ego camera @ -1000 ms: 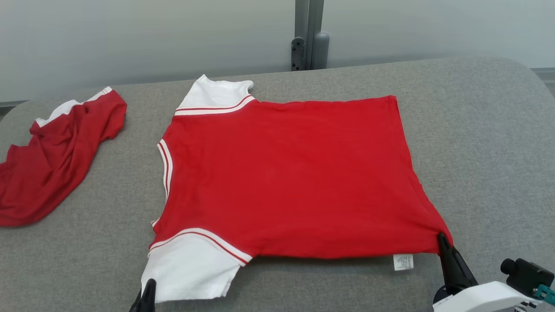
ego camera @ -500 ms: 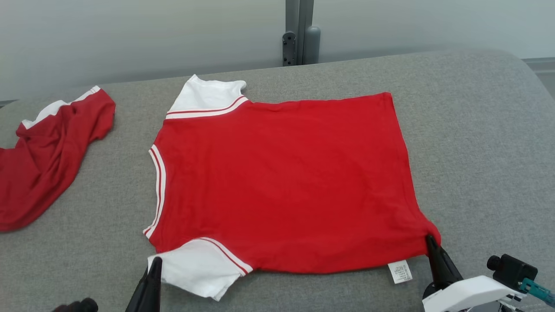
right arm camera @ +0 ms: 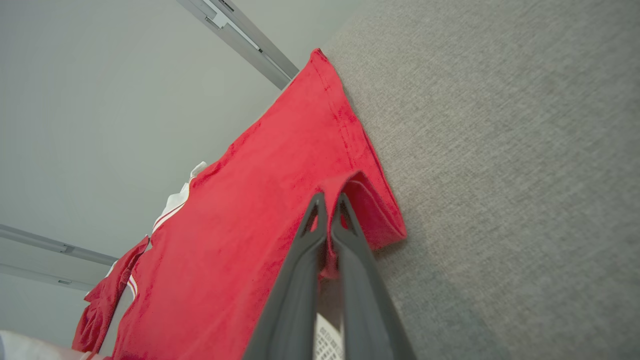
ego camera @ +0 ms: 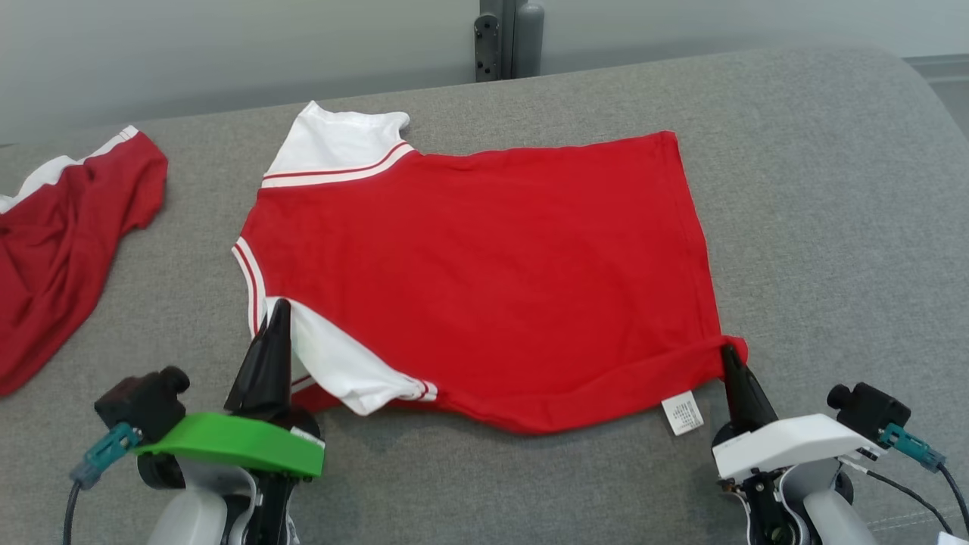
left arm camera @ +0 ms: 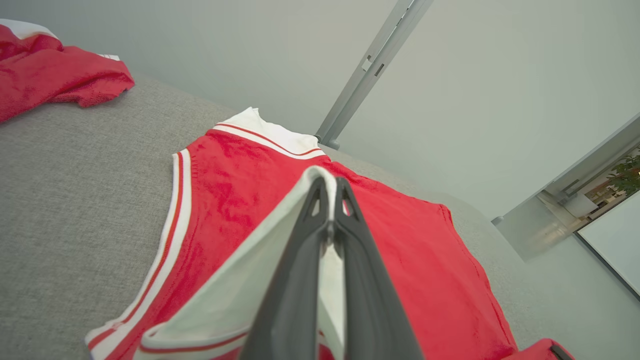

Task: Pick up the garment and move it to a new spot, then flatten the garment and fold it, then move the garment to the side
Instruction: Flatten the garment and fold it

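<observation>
Both arms have moved the near edge of the garment [ego camera: 484, 257] since a second ago, and our head view has shifted as well. We see the left gripper [ego camera: 278, 306] with its jaws closed tight on the edge of the near sleeve [ego camera: 341, 363], which was lying flat and is now turned over onto the red body beside the striped collar [ego camera: 246, 265]. In the left wrist view, the white sleeve cloth [left arm camera: 240, 295] is pinched between the closed jaws of that gripper [left arm camera: 330, 192]. We see the right gripper [ego camera: 728, 352] with its jaws likewise closed on the near hem corner [ego camera: 738, 348], pulled inward so that the near edge sags in a curve between the two grips. The right wrist view shows red cloth folded over that gripper's tips [right arm camera: 327, 200]. The rest of the garment lies spread on the grey desk [ego camera: 833, 189], far sleeve [ego camera: 337, 144] flat, white label [ego camera: 683, 412] hanging below the near edge. A second red garment [ego camera: 68, 235] lies crumpled well to the left.
</observation>
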